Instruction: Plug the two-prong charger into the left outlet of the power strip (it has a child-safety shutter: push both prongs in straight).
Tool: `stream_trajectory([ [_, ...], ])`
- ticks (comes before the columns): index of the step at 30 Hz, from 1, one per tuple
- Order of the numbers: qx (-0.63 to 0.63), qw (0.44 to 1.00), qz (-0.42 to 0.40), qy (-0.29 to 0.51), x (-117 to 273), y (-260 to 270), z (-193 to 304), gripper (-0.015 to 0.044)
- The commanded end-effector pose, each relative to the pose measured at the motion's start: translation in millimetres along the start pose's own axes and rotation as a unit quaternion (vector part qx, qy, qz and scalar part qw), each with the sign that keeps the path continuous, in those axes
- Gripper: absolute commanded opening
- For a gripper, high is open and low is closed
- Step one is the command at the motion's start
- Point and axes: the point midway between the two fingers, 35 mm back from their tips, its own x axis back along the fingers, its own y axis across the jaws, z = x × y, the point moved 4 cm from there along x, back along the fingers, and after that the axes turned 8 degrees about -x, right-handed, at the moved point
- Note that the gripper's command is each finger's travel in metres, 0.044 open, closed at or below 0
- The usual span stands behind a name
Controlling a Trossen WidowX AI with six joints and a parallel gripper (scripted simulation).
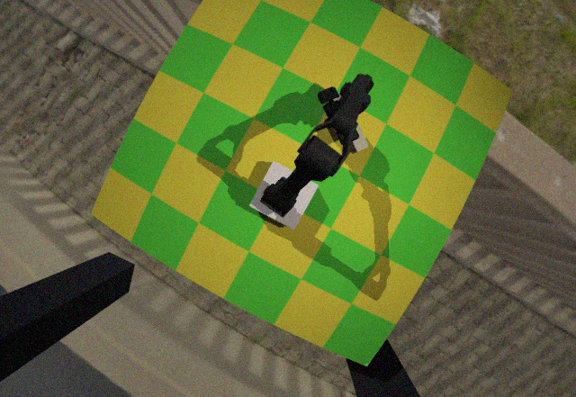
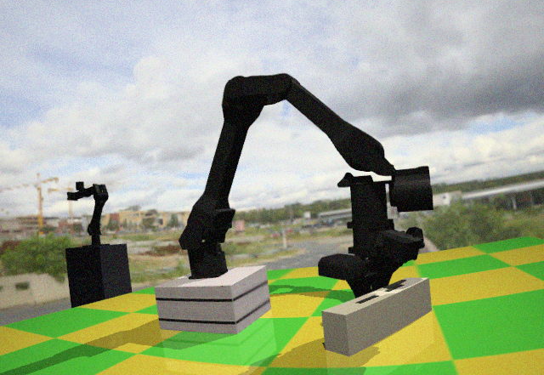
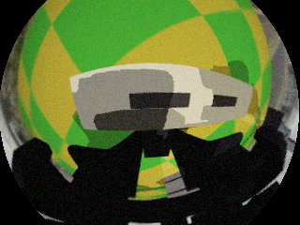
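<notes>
The power strip (image 1: 360, 142) (image 2: 386, 325) (image 3: 103, 86) is a long grey block on the checkered surface. Its top shows dark slots (image 3: 159, 100) (image 3: 225, 100) in the wrist view. My gripper (image 2: 371, 291) (image 3: 154, 129) points down at the strip's far long side in the exterior view, its tips low and partly hidden behind the strip. It is shut on the charger (image 3: 157, 150), which shows as a small dark block between the fingers in the wrist view. The prongs cannot be made out, nor whether they touch the strip. In the top view the arm hides the fingertips.
The arm's base stands on a pale block with dark stripes (image 1: 304, 194) (image 2: 197, 309), beside the strip. The checkered table top (image 1: 185, 197) (image 2: 491, 331) carries both. Another small arm (image 2: 97, 213) on a dark pedestal (image 2: 99, 274) stands far behind.
</notes>
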Motion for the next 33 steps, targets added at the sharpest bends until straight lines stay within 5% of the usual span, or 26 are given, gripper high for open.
stream_trajectory([
  [1,0.0,1.0,-0.001,-0.001,0.1,0.4,-0.5,0.0053],
  [16,0.0,1.0,-0.001,-0.001,0.1,0.3,-0.3,0.044],
  [33,-0.001,1.0,-0.002,-0.007,-0.5,-0.3,4.9,0.044],
])
